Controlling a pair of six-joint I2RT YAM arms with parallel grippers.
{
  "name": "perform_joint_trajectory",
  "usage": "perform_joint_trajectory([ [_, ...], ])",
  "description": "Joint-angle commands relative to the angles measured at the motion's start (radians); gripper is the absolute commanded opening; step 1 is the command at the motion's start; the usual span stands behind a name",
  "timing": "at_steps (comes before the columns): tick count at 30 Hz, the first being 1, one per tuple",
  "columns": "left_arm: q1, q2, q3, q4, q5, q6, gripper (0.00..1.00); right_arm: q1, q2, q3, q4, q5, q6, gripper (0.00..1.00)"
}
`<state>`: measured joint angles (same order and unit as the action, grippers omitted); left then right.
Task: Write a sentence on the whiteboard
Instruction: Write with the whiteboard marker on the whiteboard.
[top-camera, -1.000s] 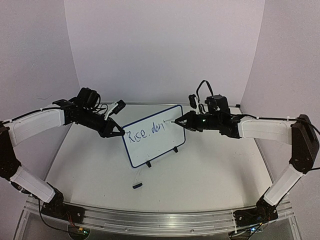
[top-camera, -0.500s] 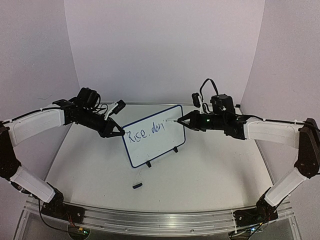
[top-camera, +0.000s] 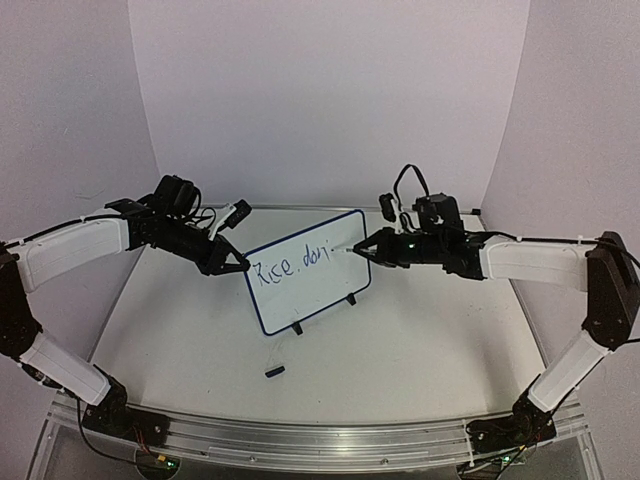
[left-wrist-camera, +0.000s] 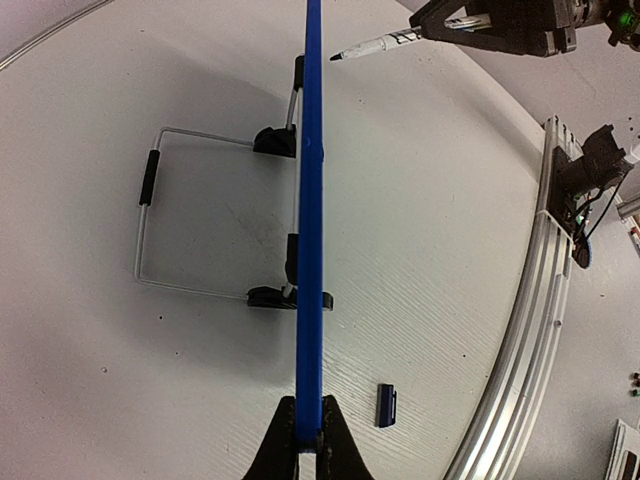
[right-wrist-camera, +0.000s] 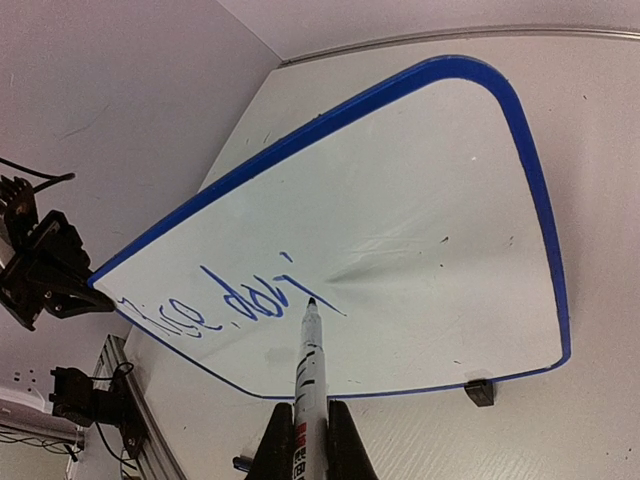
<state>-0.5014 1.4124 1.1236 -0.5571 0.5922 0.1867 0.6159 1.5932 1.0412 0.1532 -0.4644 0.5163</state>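
Observation:
The whiteboard (top-camera: 310, 285) stands tilted on the table on two black clip feet, blue-framed. The sentence (top-camera: 290, 264) on it reads about "Rice, don" in blue strokes, seen upright in the right wrist view (right-wrist-camera: 225, 300). My left gripper (top-camera: 240, 266) is shut on the board's left edge; in its own view the board is a thin blue line (left-wrist-camera: 311, 200) running into the jaws (left-wrist-camera: 309, 440). My right gripper (right-wrist-camera: 307, 445) is shut on a white marker (right-wrist-camera: 308, 365). The marker's tip sits at the end of the last stroke; I cannot tell whether it touches.
A small dark marker cap (top-camera: 275, 370) lies on the table in front of the board, also in the left wrist view (left-wrist-camera: 387, 405). A wire stand (left-wrist-camera: 150, 220) props the board from behind. A metal rail (top-camera: 320, 440) runs along the near table edge.
The right gripper rose slightly with the marker, then came back down to the board after the last letter. The left gripper and the board have not moved.

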Motion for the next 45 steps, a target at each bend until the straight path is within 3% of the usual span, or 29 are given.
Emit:
perform_joint_trajectory([
  [1, -0.012, 0.017, 0.014, -0.030, 0.004, 0.007, 0.00, -0.004, 0.024, 0.057, 0.008, 0.003, -0.018, 0.00],
  [26, -0.012, 0.015, 0.014, -0.029, 0.004, 0.007, 0.00, -0.018, -0.023, 0.033, 0.008, 0.120, 0.010, 0.00],
  [37, -0.012, 0.019, 0.015, -0.030, 0.006, 0.007, 0.00, -0.019, -0.073, 0.021, 0.009, 0.009, 0.013, 0.00],
  [45, -0.012, 0.019, 0.016, -0.029, 0.003, 0.007, 0.00, -0.018, -0.022, 0.065, 0.017, -0.046, 0.008, 0.00],
])
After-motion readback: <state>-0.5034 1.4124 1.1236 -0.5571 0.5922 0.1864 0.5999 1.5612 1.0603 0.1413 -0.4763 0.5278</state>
